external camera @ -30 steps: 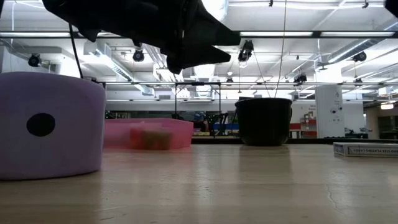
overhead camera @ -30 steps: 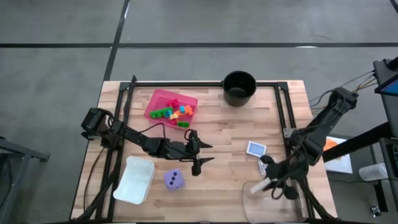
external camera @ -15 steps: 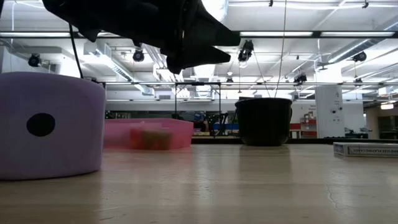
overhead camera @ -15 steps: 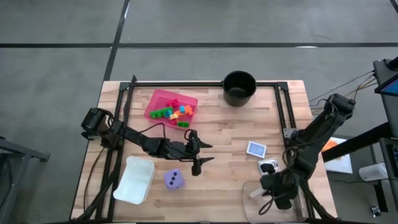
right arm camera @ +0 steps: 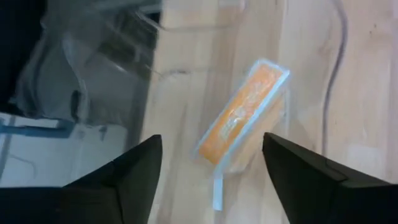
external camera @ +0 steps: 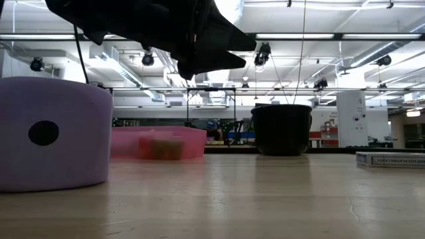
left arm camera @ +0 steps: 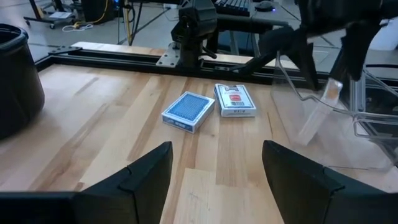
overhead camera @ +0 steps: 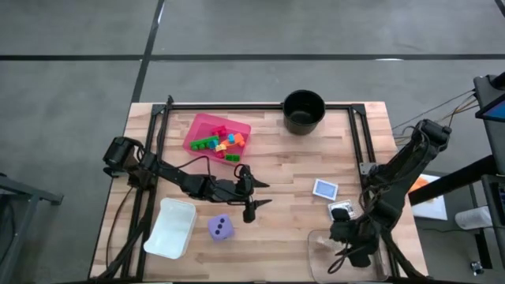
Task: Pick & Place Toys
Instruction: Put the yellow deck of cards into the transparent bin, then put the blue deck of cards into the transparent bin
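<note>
floor [overhead camera: 79, 79]: grey concrete, dark seams | ceiling lights [external camera: 372, 46]: long bright strips | white pillar [external camera: 350, 123]

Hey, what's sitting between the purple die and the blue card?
In the high view, the open left gripper hangs between the purple die and blue card.

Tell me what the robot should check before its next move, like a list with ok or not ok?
1. Right gripper open: ok, its fingers stand apart.
2. Orange card let go: ok, it lies in the clear container, touching neither finger.
3. Blue card and white-red card reachable: ok, both lie flat on the table, side by side, nothing on top.
4. Left gripper out of the way: ok, it hovers open mid-table, holding nothing.
5. Purple die clear to grab: ok, it sits alone beside the white bin.
6. Orange card lying flat: cannot tell.
</note>
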